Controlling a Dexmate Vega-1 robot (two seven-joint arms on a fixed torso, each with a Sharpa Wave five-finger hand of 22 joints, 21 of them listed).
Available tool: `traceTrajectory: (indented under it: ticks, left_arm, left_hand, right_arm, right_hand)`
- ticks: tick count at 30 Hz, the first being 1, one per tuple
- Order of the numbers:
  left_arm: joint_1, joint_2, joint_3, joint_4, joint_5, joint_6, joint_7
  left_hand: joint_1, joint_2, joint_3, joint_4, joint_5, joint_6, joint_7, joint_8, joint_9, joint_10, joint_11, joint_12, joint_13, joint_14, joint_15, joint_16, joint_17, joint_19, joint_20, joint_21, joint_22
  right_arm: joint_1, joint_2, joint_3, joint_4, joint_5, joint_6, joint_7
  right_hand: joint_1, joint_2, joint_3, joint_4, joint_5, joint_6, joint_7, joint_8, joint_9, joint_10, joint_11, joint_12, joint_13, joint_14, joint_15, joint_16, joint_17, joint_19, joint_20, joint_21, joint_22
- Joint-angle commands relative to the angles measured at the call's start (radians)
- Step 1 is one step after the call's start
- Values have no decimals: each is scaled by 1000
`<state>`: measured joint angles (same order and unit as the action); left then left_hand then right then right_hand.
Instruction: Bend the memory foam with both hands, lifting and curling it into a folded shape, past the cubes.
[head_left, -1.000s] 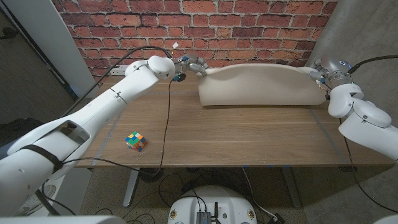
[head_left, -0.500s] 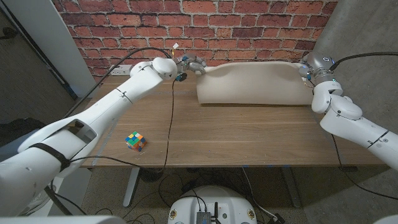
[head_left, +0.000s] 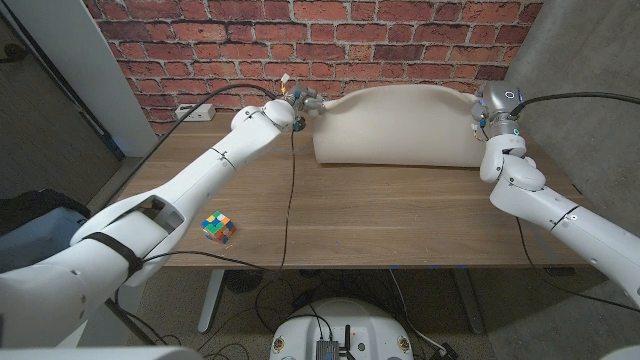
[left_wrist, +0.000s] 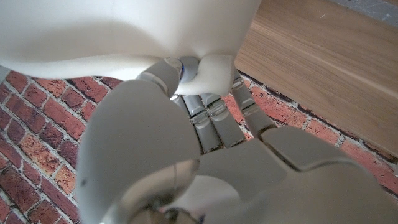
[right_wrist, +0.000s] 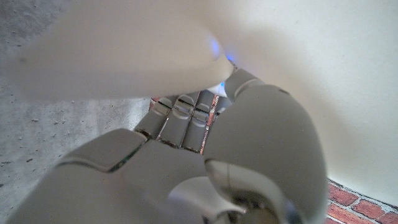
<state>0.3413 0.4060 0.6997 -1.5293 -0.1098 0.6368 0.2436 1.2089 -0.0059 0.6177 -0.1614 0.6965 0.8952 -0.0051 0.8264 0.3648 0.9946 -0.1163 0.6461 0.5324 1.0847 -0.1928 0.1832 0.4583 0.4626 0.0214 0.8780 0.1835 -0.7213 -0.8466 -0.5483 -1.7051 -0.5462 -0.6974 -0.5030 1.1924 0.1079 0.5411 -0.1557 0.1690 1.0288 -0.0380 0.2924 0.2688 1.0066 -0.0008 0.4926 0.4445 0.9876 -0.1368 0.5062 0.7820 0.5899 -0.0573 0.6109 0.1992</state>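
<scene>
We note the memory foam (head_left: 395, 128) now stands taller and narrower than a second ago: its right end has come inward and its top edge has risen into a fuller arch against the brick wall (head_left: 200, 40). Both arms have swung in toward the middle with it.

The left hand (head_left: 300, 101) grips the foam's end nearest it; in the left wrist view its fingers (left_wrist: 211, 115) wrap a pinched corner of foam (left_wrist: 205, 71). The right hand (head_left: 482, 118) is mostly hidden behind its wrist in the head view. The right wrist view is blurred, but it appears to be clamped on the foam (right_wrist: 311, 81) at that end, thumb over and fingers under.

The foam sits on the far part of the tabletop (head_left: 400, 215), spanning between the two hands. The coloured cube (head_left: 218, 226) lies well apart, back toward the robot from the left hand, untouched.

We judge the bend begun but shallow. More inward travel and lift are needed before it counts as folded.
</scene>
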Motion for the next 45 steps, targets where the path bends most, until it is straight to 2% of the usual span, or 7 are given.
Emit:
traceTrajectory:
  ticks: [1, 18, 22, 29, 34, 39, 45]
  left_arm:
    - [-27, -130, 35, 134, 27, 5, 158]
    - [-100, -315, 59, 399, 42, -22, 322]
    - [-111, -340, 63, 438, 38, -19, 343]
    - [-111, -356, 61, 446, 28, 13, 369]
    - [-104, -364, 47, 434, 12, 40, 391]
    - [-99, -369, 43, 422, 10, 64, 424]
    - [-97, -379, 39, 414, 8, 106, 457]
  left_hand:
    - [-3, -11, 10, -3, 4, 20, 4, 5, -5, 33, -13, 18, 174, 16, 0, 12, -2, 15, -1, 10, 1]
    - [-7, -23, 27, -5, 18, 31, 6, 12, -10, 47, -12, 28, 180, 35, -2, 21, -7, 26, -5, 21, -2]
    - [-9, -27, 30, -5, 22, 34, 8, 15, -9, 48, -13, 29, 180, 38, -2, 22, -8, 27, -5, 23, -2]
    - [-10, -31, 38, -5, 28, 34, 8, 17, -10, 50, -12, 30, 180, 44, 0, 24, -8, 32, -7, 27, -3]
    - [-11, -34, 41, -4, 32, 35, 7, 17, -13, 51, -12, 32, 182, 43, 0, 23, -8, 34, -8, 29, -3]
    - [-12, -36, 47, -5, 37, 35, 9, 21, -11, 55, -9, 34, 182, 47, -2, 25, -8, 34, -6, 31, -4]
    - [-13, -40, 52, -5, 44, 35, 9, 24, -9, 58, -10, 34, 179, 50, -3, 26, -8, 35, -6, 33, -4]
  right_arm:
    - [47, 54, -50, 101, -31, 34, -77]
    - [62, 78, -80, 144, -31, 54, -85]
    - [56, 81, -84, 126, -36, 12, -70]
    - [35, 117, -69, 107, -44, -74, -124]
    - [11, 177, -33, 133, -33, -82, -268]
    - [-13, 225, 0, 181, -23, -23, -452]
    - [-35, 252, 29, 203, -21, 8, -604]
  right_hand:
    - [-4, 0, 3, -3, 8, 2, -4, 1, 1, 13, -4, 3, 12, 9, -75, -8, -2, 8, -4, 8, -1]
    - [-6, -27, 11, -11, 5, -82, -17, -57, -16, -67, -15, -48, -26, -43, -75, -100, -61, 9, 2, 41, -2]
    - [-100, -57, -13, 19, 10, -193, -49, -105, -36, -270, -17, -151, -61, -177, -37, -228, -154, -17, 37, 54, -10]
    - [-322, -131, -93, 61, 33, -623, -70, -122, -61, -681, -33, -316, -121, -511, 25, -325, -238, -156, 133, 0, -19]
    - [-438, -164, -152, 93, 35, -740, -43, -117, -63, -777, -16, -311, -139, -613, 48, -318, -255, -212, 160, -37, -19]
    - [-511, -178, -199, 105, 45, -850, -34, -117, -64, -868, -2, -312, -153, -709, 86, -320, -270, -293, 239, -92, -20]
    - [-532, -176, -229, 77, 54, -999, -63, -112, -70, -1045, -15, -309, -198, -920, 113, -327, -345, -534, 272, -256, -26]
